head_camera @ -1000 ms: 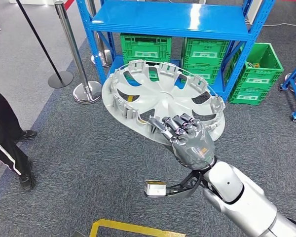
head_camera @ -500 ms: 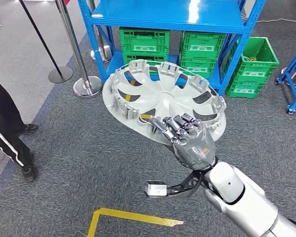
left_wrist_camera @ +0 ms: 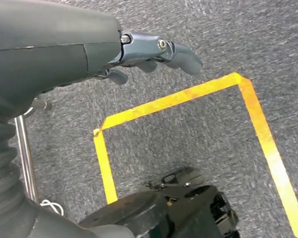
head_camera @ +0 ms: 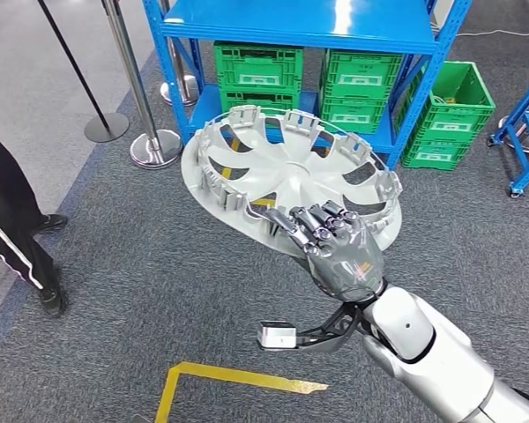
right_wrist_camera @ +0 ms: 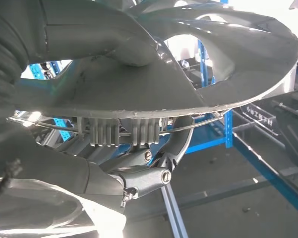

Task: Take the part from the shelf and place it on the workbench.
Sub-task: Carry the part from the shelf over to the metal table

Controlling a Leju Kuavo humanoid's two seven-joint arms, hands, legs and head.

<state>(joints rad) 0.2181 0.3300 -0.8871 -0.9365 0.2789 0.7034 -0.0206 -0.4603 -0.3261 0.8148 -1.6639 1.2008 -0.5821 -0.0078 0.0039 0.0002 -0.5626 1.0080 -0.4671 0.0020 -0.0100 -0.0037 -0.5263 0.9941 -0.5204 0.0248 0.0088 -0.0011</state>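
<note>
The part is a silver-grey wheel cover (head_camera: 295,172), held roughly flat with its ribbed inner side up, above the carpet in front of the blue shelf (head_camera: 301,26). My right hand (head_camera: 339,251) grips its near rim, fingers curled over the edge. From the right wrist, the cover (right_wrist_camera: 215,64) spans the picture, and grey fingers (right_wrist_camera: 140,178) clamp its rim from below. My left hand (left_wrist_camera: 155,49) hangs over the floor with its fingers stretched out, holding nothing.
Green crates (head_camera: 258,75) sit under the shelf and another (head_camera: 448,115) stands beside it. Metal stanchions (head_camera: 152,145) stand at the left. A person's legs (head_camera: 16,229) are at the far left. Yellow floor tape (head_camera: 235,379) lies close in front. A second blue rack (head_camera: 525,132) stands at the right.
The whole picture has shifted a little, with the shelf and the floor tape sliding up, so the camera has moved. The wheel cover stays in my right hand.
</note>
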